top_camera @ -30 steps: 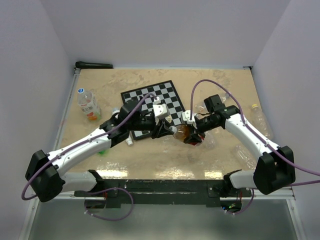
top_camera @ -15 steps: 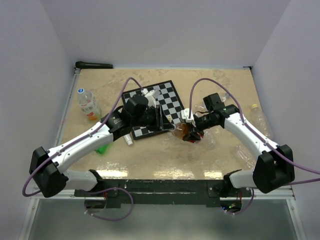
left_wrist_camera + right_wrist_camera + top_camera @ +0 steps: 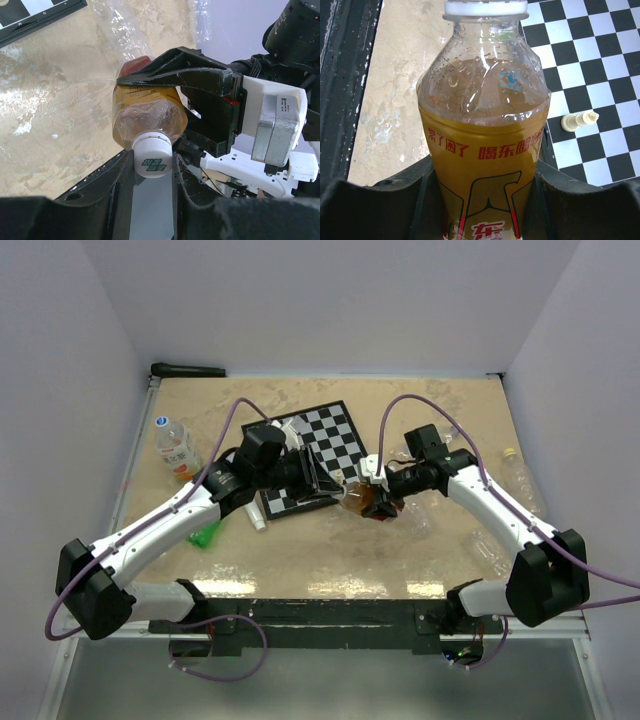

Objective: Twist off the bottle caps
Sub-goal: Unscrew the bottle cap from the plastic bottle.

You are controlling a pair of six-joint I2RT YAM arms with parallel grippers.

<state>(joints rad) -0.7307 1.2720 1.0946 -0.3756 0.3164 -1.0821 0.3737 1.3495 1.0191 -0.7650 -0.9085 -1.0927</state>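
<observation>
An amber drink bottle [image 3: 368,504] lies sideways well above the table, in front of the chessboard. My right gripper [image 3: 388,502] is shut on its body; in the right wrist view the label [image 3: 485,150] fills the space between the two black fingers of that gripper [image 3: 482,200]. The bottle's white ribbed cap [image 3: 152,157] points towards my left arm. My left gripper [image 3: 152,162] is shut on this cap, one finger pressed against each side. The same cap [image 3: 485,7] shows at the top edge of the right wrist view. From above, the left gripper [image 3: 335,486] covers the cap.
The chessboard [image 3: 310,445] lies behind the grippers, with a cream chess piece [image 3: 577,121] on it. An orange-labelled bottle [image 3: 176,448] stands at the far left. Clear bottles [image 3: 520,475] lie along the right side. A green object [image 3: 207,535] and a small white piece [image 3: 258,522] lie near the left arm.
My left wrist has rolled around the cap and its forearm has swung back and to the left. The bottle and my right gripper have barely moved.
</observation>
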